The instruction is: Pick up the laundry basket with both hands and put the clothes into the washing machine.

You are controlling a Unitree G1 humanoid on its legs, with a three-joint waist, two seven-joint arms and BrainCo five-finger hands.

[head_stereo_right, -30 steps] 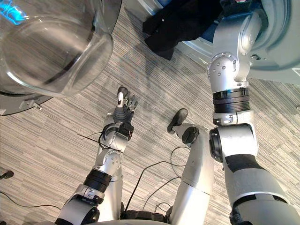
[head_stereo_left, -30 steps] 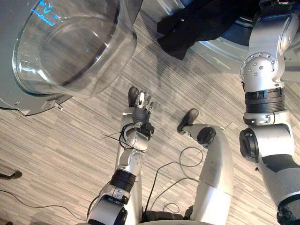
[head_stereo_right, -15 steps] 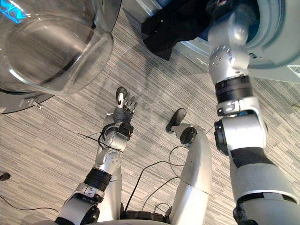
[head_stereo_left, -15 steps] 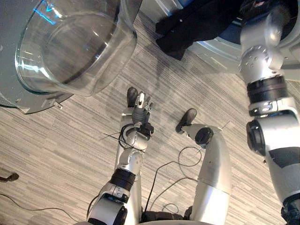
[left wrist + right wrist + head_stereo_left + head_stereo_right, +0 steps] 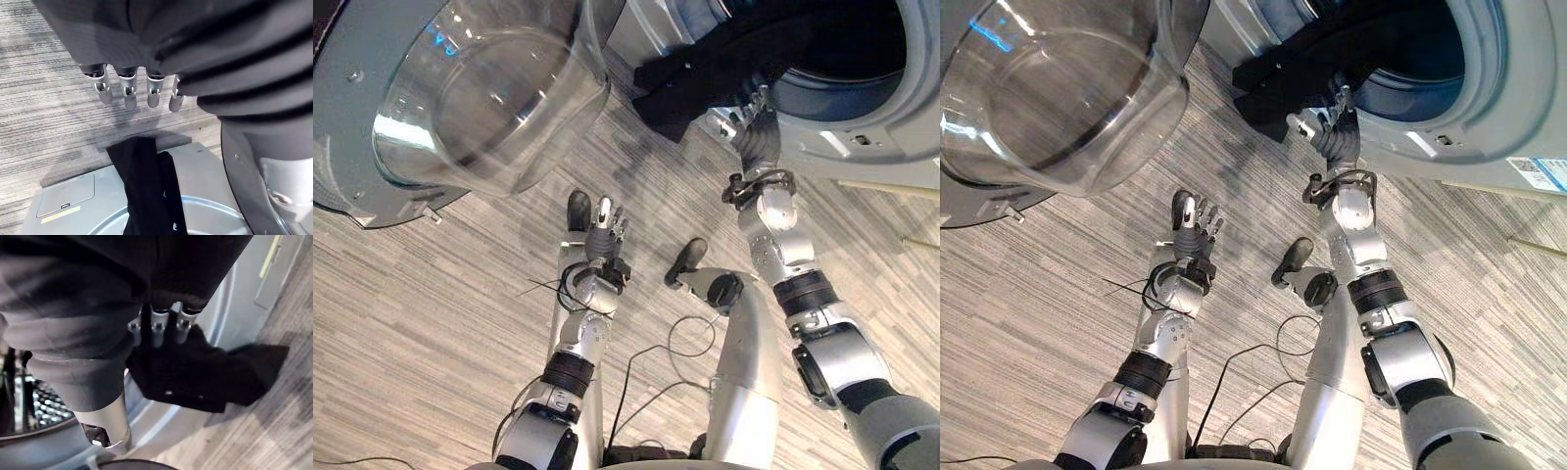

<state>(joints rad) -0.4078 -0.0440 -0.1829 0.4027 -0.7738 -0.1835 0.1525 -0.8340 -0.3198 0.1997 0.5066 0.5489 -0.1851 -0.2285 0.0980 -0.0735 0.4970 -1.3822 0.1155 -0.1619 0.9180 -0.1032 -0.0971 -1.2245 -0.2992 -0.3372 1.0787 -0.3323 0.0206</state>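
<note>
Over the lower rim of the washing machine (image 5: 862,132) hangs a bundle of black clothes (image 5: 705,59), part of it inside the dark drum and part draped outside, with one end dangling toward the floor (image 5: 431,294). The right hand (image 5: 1336,125) is raised to that rim just beside the hanging cloth. Its fingers (image 5: 159,325) are held straight and slightly spread, and in the right wrist view their tips meet the black fabric without curling round it. Beyond the fingers in that view, the cloth lies in a flat fold across the pale grey ring of the opening.

The left hand (image 5: 604,230) hangs low over the striped grey floor, well apart from the clothes. Its fingers (image 5: 127,90) are relaxed in an even row and nothing is in them. The left wrist view looks past them to the same black cloth trailing down the machine's front.

The round glass door (image 5: 489,98) stands swung wide open on the robot's left.
</note>
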